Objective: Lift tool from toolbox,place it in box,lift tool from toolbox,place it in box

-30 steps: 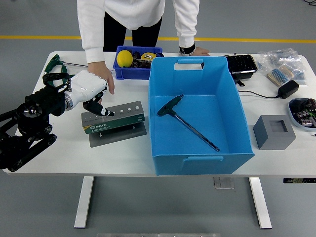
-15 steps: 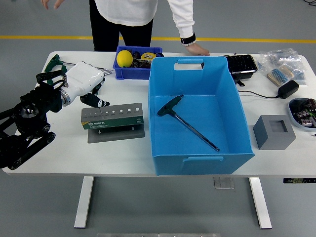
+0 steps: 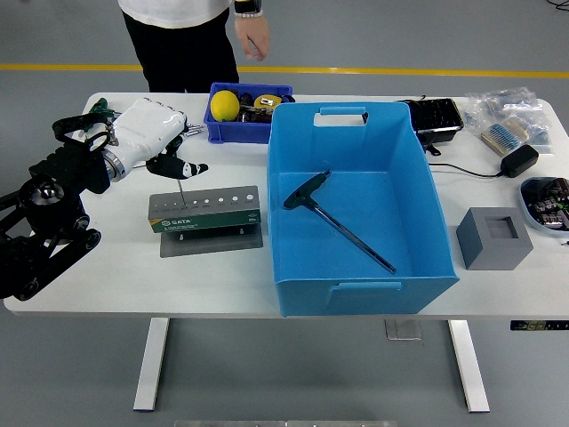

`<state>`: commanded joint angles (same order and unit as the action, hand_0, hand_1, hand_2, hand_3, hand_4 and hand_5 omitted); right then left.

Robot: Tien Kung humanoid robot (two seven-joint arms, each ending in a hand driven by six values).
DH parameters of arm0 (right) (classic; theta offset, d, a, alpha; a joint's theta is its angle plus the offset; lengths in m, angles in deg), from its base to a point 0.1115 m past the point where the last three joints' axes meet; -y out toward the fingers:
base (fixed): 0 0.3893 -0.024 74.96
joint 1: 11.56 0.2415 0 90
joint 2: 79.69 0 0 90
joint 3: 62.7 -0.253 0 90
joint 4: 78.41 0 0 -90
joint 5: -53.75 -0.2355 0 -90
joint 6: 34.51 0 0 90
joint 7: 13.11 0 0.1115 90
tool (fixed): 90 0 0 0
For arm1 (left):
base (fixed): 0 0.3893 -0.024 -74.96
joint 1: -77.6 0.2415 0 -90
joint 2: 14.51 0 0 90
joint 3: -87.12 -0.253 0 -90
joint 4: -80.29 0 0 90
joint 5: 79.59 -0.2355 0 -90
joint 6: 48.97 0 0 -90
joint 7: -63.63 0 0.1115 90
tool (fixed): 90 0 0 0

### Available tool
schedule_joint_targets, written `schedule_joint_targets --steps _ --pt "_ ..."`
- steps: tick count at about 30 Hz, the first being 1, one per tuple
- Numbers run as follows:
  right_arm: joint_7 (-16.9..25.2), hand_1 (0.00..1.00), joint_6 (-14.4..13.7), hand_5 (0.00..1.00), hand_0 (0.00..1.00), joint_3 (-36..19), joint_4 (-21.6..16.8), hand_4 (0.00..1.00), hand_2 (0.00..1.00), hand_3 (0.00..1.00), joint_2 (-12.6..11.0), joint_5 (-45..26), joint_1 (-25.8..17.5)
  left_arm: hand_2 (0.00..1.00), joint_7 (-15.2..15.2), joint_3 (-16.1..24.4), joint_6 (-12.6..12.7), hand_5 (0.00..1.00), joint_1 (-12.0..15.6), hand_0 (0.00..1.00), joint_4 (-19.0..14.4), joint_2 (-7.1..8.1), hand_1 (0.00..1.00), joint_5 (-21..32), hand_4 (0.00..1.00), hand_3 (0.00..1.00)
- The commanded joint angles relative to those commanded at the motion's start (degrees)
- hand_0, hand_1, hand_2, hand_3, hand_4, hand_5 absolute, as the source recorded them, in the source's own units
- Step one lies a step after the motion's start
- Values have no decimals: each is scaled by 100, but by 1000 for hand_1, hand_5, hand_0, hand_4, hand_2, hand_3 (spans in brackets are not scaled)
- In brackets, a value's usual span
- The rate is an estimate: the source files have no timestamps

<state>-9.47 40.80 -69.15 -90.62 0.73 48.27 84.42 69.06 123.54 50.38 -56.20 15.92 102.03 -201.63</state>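
Fingers (image 3: 182,166) of the left hand (image 3: 151,140) were pinched on a T-handle tool (image 3: 180,182), a thin, stiff, probably light and slippery metal rod half lifted out of the toolbox (image 3: 204,211), best held by its dark handle.

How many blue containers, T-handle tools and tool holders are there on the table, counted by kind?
Blue containers: 2, the large blue box and the small blue bin.
T-handle tools: at least 4, one in the box, one in the left hand, the others on the table behind that hand.
Tool holders: 1.
Total: at least 7.
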Motion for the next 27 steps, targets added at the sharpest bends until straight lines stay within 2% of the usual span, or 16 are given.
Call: schedule_joint_targets --steps 13,19,21,23,25,27 --pt "14 631 8 758 665 23 0 829 709 579 -1 -46 -15 12 126 442 -434 646 -15 62 -810 164 2 84 827 25" --pt "9 632 7 758 665 11 2 830 709 579 -1 -27 -21 12 161 762 -474 665 -6 63 -1259 200 2 76 811 22" --pt "5 631 7 757 665 0 4 830 709 579 -1 -6 -24 13 155 919 -405 670 0 66 -1443 155 2 118 811 24" --pt "3 631 9 757 665 -7 7 830 709 579 -1 8 -31 13 131 1025 -303 670 6 66 -1629 45 2 314 811 24" --pt "-1 631 10 757 665 -20 8 830 709 579 1 22 -37 13 87 1020 -261 670 6 66 -1763 -79 2 444 811 24" --pt "-13 631 7 757 665 -44 8 830 709 578 4 67 -37 14 38 939 -213 673 -4 70 -1867 -283 2 546 809 26"
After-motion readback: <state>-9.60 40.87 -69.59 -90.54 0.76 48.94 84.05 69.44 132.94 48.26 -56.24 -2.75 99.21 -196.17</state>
